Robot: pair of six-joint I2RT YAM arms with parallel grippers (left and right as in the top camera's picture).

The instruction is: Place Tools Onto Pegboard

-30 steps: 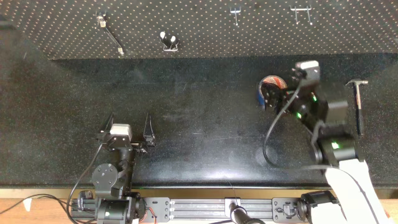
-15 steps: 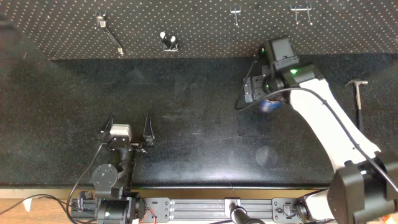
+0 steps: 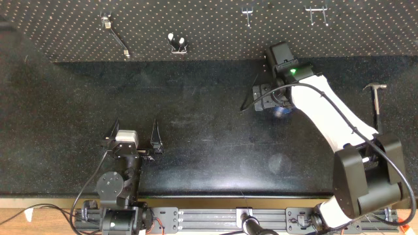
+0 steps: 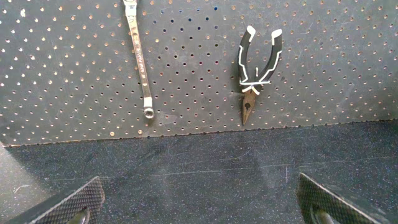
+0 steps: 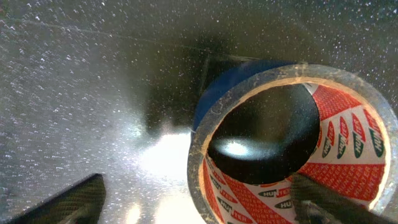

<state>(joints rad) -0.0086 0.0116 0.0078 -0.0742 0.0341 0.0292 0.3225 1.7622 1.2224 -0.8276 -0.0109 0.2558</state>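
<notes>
While open, right gripper [image 5: 196,186] at tape roll [image 5: 249,183]

Blue tape roll [image 5: 249,73], red-and-white core, lies flat on black table [image 3: 196,130]. Hammer [image 3: 375,108] lies at table's right, head toward pegboard [image 4: 323,56]. Wrench [image 4: 140,59] and black-handled pliers [image 4: 256,68] hang there, pliers nose down.

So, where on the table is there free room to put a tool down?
Bare: the wide tabletop stretch between the left gripper and the tape roll, and the far-left corner below the wrench. Crowded: the right side, with the right gripper at the tape roll and the hammer farther right.
</notes>
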